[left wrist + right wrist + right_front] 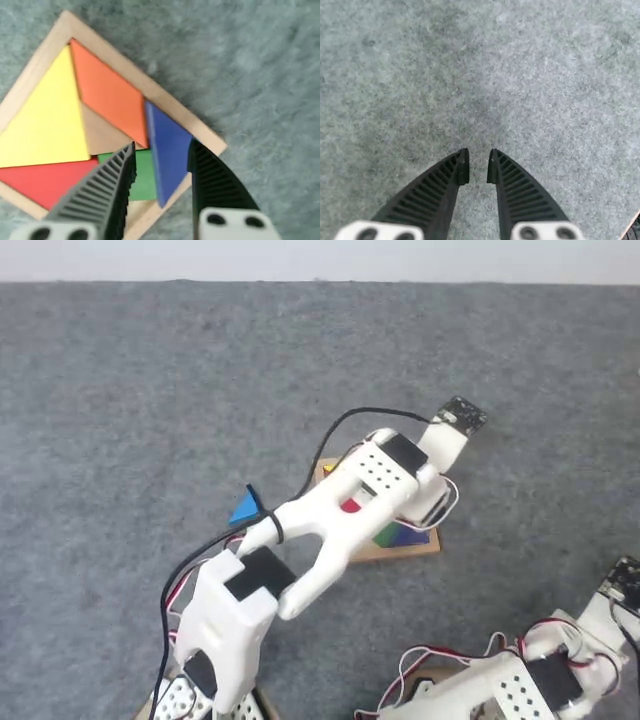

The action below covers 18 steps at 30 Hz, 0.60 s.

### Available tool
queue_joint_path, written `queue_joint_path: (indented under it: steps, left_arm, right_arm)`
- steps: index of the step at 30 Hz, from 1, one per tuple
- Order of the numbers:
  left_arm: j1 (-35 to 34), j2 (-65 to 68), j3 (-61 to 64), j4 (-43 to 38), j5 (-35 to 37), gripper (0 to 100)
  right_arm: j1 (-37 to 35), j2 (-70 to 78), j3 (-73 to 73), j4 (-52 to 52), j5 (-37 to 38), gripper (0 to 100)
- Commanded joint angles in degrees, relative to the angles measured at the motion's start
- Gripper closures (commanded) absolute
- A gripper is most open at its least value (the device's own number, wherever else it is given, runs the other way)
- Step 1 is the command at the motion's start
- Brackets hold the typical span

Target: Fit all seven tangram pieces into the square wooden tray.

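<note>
Wood frames the square tray (37, 67) directly under the left gripper (161, 152), whose ribbed black fingers stand well apart. Between them lies a dark blue piece (165, 130), flat and smooth. Its long axis runs roughly along the fingers: one end points ahead to the orange parallelogram (107, 92), and the sharp end points back toward the wrist and rides over the tray's rim. One finger looks to be at its edge, but I cannot tell whether it is gripped.

Ahead of the fingertips sit the large yellow triangle (50, 120) and a bare triangular patch of tray floor (102, 135). Green (145, 175) and red (45, 182) pieces lie partly beneath the fingers. A light blue triangle (245, 508) lies off the tray, well behind this gripper beside its arm.

Over fuzzy grey felt (470, 75), the right gripper (478, 167) holds nothing, its tips a sliver apart.
</note>
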Motion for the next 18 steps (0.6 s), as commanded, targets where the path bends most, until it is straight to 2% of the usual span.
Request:
queue_joint_path:
  steps: [1,9,18]
  left_arm:
    - [-1.6,-1.1,-1.4,0.6,0.1,83]
    - [-1.8,-1.0,1.3,-0.1,-0.6,83]
    - [-1.9,-1.0,8.3,-5.5,-2.2,83]
  right_arm:
    - [0.5,-1.2,0.6,0.2,0.2,91.1]
    - [0.5,-1.2,0.6,0.2,0.2,91.1]
    - [0.5,-1.2,0.6,0.2,0.2,91.1]
